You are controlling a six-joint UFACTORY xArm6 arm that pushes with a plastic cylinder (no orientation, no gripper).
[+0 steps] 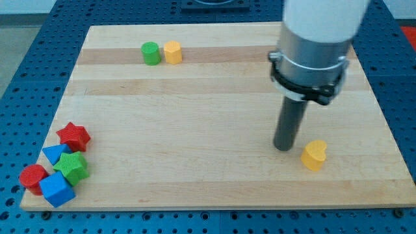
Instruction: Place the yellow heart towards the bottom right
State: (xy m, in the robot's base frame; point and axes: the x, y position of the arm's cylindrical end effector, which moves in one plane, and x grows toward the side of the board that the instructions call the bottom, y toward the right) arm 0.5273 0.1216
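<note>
The yellow heart (314, 155) lies on the wooden board (195, 130) in the lower right part of the view. My tip (284, 148) rests on the board just to the left of the heart, a small gap apart from it. The rod rises from the tip into the grey and white arm body at the view's top right.
A green cylinder (151, 53) and a yellow hexagonal block (172, 52) stand side by side near the top edge. At the bottom left corner a cluster holds a red star (73, 136), a blue triangle (54, 154), a green star (71, 167), a red cylinder (32, 177) and a blue cube (56, 189).
</note>
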